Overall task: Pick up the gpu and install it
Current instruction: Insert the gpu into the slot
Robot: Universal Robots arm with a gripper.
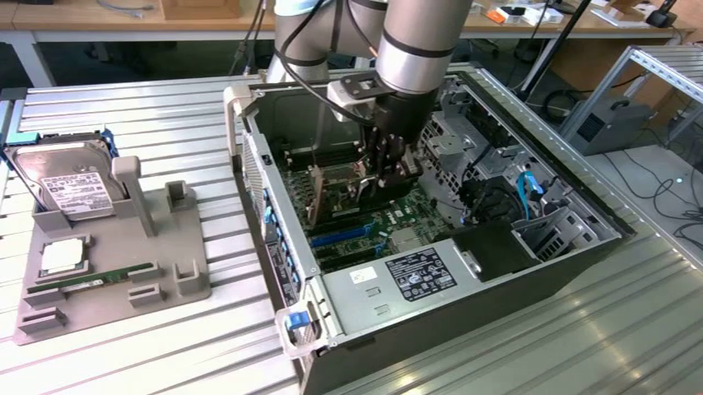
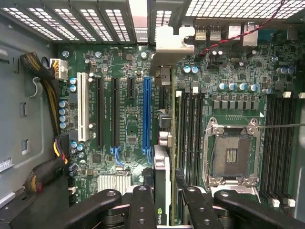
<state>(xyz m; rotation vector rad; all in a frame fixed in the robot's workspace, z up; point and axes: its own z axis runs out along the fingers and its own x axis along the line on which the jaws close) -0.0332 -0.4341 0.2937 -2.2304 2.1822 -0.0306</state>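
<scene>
In the exterior view, we see the gpu already lifted and brought inside the open computer case. It stands on its edge over the motherboard, and the fingers are closed on its upper edge.

In the wrist view, the gpu runs edge-on between the two fingers, which clamp it. Its silver bracket is at the far end, and it is just beside the blue slot. We judge the picking done. Whether the card sits in a slot we cannot tell, so the seating seems not yet finished.
</scene>
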